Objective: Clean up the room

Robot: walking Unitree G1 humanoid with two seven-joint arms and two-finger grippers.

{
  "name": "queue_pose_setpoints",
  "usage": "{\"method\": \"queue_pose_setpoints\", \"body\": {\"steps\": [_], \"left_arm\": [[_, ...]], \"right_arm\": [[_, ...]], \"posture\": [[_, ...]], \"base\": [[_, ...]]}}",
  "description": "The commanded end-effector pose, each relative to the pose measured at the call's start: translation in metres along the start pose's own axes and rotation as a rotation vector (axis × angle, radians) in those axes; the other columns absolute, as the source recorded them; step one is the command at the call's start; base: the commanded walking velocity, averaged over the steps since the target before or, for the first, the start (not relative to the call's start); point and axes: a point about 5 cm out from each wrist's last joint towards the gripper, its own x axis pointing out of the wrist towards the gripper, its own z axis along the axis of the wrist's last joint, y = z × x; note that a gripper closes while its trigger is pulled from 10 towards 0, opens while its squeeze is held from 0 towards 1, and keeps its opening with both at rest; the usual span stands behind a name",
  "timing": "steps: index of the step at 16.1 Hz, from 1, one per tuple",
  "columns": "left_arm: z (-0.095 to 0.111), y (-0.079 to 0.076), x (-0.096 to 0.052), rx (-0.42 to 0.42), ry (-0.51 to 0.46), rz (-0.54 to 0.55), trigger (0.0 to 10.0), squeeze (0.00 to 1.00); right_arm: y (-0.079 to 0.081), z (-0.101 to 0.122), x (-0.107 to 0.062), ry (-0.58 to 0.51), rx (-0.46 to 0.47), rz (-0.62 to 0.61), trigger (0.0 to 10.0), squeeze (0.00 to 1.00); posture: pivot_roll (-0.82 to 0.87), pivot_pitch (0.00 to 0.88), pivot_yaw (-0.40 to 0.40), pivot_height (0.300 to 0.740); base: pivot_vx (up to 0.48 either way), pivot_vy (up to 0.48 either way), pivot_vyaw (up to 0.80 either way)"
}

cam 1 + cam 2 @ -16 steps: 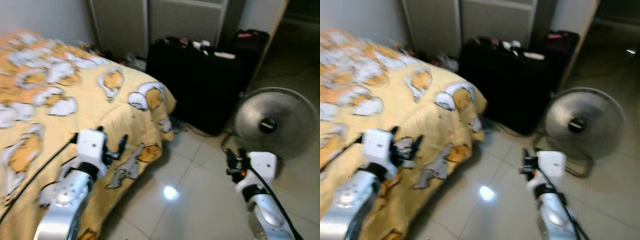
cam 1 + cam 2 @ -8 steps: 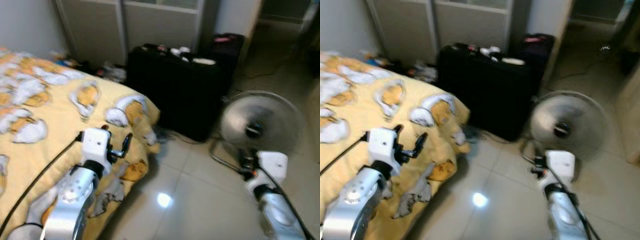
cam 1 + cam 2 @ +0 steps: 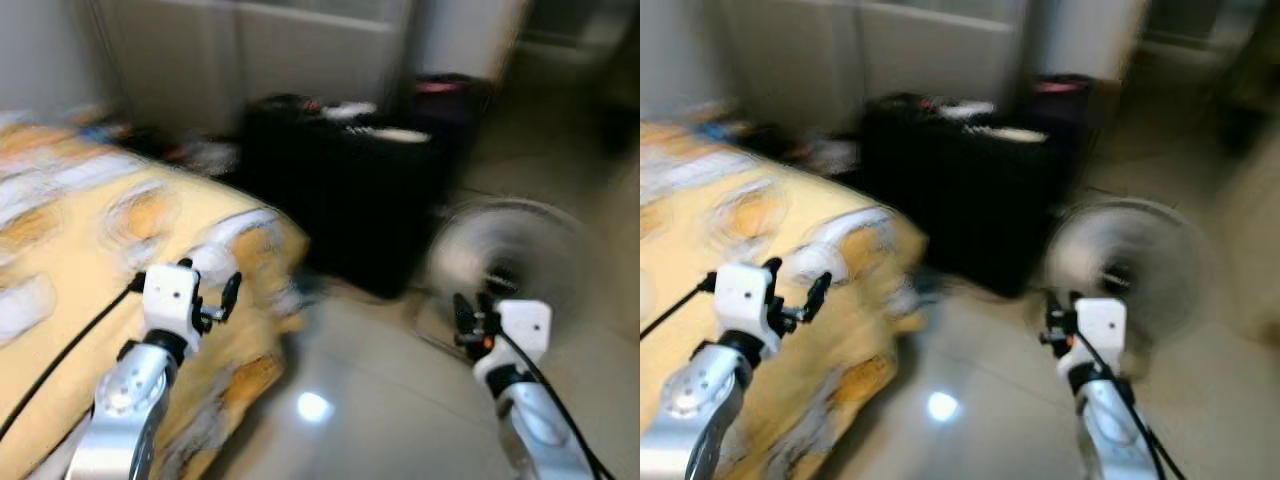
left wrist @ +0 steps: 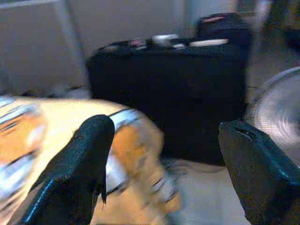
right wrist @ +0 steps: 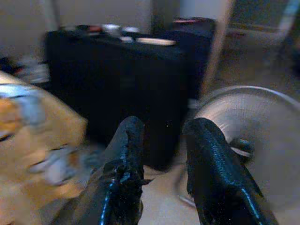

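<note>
While empty: left gripper [image 4: 161, 161] wide apart.

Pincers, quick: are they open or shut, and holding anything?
Left pincer: open, holding nothing.
Right pincer: open a little, holding nothing.

pretty blurry shot, but here's how the surfaces look: bedspread [image 3: 90, 215] is soft matt cloth, yellow with printed patches, a bit rumpled at the corner; floor [image 3: 370, 400] is glossy tile, smooth enough to bounce a bright light spot; suitcase [image 3: 345, 195] looks like matt black fabric, no shine at all; fan [image 3: 505, 260] has a silvery metal-looking wire guard, dull sheen; arms are brushed silver metal with white plastic wrist housings; left gripper [image 4: 164, 164] fingers are black, smooth and slightly satiny; right gripper [image 5: 161, 154] fingers [image 5: 211, 173] black too, but with a fine pebbly, rubbery texture; cabinet doors [image 3: 300, 50] behind look flat, matt grey.
</note>
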Motion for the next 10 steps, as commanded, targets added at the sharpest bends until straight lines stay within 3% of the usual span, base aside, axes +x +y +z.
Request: {"method": "queue_pose_setpoints", "body": {"steps": [1,3,6,10], "left_arm": [[0.004,-0.008,0.004,-0.005,-0.019,-0.030,10.0,0.00],[0.002,-0.006,0.002,-0.010,-0.018,-0.012,10.0,0.00],[-0.002,0.008,-0.006,-0.014,-0.026,0.070,10.0,0.00],[0.002,0.009,-0.003,0.001,-0.066,0.068,10.0,0.00]], "right_arm": [[-0.008,-0.001,-0.001,0.005,-0.009,-0.024,10.0,0.00],[-0.009,-0.001,-0.001,0.004,-0.008,-0.027,10.0,0.00],[-0.010,0.003,0.004,-0.019,-0.016,-0.016,10.0,0.00],[-0.007,-0.003,0.007,0.007,-0.048,-0.009,10.0,0.00]], "posture": [[-0.05,0.000,-0.008,0.740],[-0.05,0.000,-0.008,0.740],[-0.03,0.000,-0.019,0.740],[-0.03,0.000,-0.011,0.740]], "base": [[0.352,0.000,-0.79],[0.356,0.000,-0.78],[0.350,0.000,0.00],[0.331,0.000,0.00]]}}
